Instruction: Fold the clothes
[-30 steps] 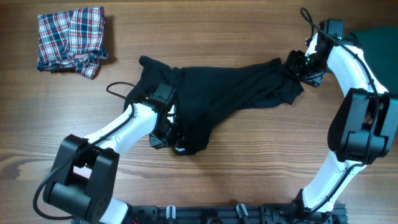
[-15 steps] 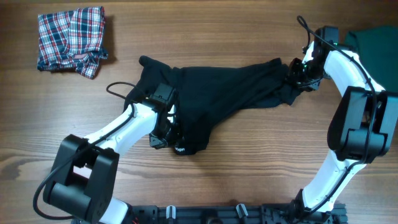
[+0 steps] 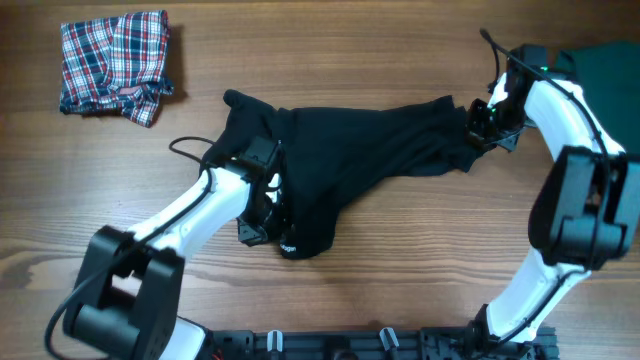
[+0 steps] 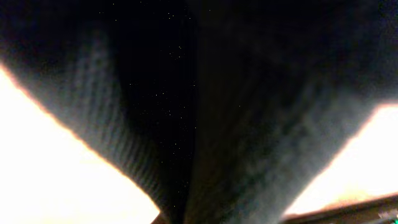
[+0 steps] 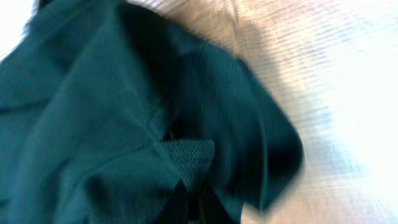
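Garment spreading, overhead view: black shirt (image 3: 370, 150) is lying bunched across the centre of the table (image 3: 420, 260). Left gripper (image 3: 272, 215) is pinching its lower-left end and right gripper (image 3: 478, 128) its right end, fingers pressed together on cloth, apparently so the shirt can be drawn flat before folding. Plaid garment (image 3: 115, 62) is waiting at upper left and dark green garment (image 3: 605, 62) at the upper-right edge, both well apart

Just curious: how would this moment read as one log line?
left gripper: shut on shirt | right gripper: shut on shirt | shirt: unfolded
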Controlling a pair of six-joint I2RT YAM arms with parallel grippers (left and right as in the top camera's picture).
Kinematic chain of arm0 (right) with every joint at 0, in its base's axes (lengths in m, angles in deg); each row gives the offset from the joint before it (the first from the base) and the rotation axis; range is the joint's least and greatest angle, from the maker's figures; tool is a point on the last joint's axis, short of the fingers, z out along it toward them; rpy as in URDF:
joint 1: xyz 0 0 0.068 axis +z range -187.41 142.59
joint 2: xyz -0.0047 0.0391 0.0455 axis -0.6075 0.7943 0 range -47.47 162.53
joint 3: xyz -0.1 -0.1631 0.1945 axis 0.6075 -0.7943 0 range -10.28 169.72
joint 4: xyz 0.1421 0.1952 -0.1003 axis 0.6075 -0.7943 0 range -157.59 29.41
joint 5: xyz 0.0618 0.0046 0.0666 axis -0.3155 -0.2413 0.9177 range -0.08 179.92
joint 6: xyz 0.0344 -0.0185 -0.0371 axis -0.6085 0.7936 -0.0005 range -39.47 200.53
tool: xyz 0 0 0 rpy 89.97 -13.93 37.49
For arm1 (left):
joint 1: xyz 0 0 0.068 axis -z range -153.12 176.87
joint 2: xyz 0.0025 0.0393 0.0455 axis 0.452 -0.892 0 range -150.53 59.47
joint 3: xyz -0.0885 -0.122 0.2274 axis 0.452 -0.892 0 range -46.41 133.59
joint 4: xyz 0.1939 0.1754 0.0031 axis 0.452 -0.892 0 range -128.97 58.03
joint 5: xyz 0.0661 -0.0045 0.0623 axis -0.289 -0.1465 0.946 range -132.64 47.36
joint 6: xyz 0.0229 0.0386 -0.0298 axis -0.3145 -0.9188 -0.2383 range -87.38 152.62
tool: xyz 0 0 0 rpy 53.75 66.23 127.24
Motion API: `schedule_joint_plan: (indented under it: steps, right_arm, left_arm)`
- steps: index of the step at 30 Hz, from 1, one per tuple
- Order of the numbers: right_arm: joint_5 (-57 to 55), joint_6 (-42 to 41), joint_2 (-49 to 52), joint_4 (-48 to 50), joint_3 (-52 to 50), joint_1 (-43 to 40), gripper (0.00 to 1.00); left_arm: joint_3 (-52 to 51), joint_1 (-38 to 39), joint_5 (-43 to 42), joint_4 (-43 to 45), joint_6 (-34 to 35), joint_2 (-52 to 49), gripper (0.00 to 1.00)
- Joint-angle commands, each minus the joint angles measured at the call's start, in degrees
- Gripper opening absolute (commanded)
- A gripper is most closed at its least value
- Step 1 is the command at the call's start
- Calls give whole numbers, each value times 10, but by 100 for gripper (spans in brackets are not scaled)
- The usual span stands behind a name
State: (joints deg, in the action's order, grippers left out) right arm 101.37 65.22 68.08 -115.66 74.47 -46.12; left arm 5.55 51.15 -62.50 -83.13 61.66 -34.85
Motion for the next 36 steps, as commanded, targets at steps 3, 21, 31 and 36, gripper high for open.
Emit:
schedule_joint_plan:
  steps: [3, 21, 31, 36]
  right_arm:
    - [-9, 2, -109, -89, 14, 1, 4]
    - [-39, -8, -248, -295, -11, 5, 4]
    - [-89, -17, -325, -329, -17, 5, 79]
    - [-82, -30, -325, -287, -29, 5, 80]
  left_arm:
    - [-2, 3, -18, -83, -2, 90, 4]
    - [-2, 3, -76, -336, -16, 112, 4]
    - [-2, 3, -45, -304, -18, 112, 8]
    - [10, 3, -45, -299, -18, 112, 6]
